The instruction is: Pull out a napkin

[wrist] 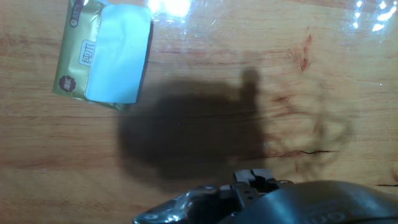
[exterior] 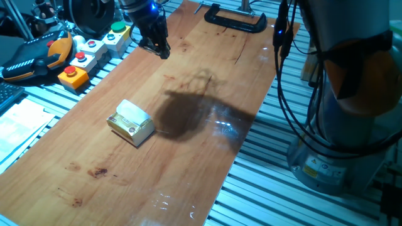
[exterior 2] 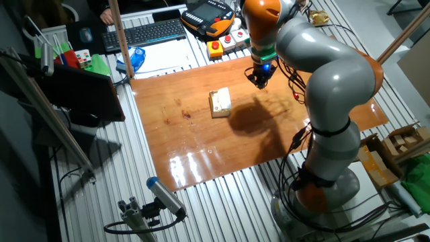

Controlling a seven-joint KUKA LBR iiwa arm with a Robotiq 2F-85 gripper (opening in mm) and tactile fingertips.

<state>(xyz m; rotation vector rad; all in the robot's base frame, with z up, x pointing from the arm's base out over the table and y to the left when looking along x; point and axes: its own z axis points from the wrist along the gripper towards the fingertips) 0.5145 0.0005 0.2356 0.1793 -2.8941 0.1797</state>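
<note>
1. Wooden tabletop filling most of one fixed view, glossy, with a dark arm shadow spread across the middle.
2. Grey and orange arm bending over the board's far edge in the other fixed view.
3. Black clamp gripping the board's far end, around 12 o'clock in one fixed view.
4. Button boxes lined up off the board at about 10 o'clock.
5. Small yellow-gold box sitting flat on the wood, left of the shadow.
6. Gripper hanging above the board, well apart from the box, nothing held; fingers closed together.
7. Napkin pale and flat across the box top, sticking out past the pack's outline. In the hand view, up at 11 o'clock from the gripper; in one fixed view, down at about 7 o'clock from it. No contact between them.
</note>
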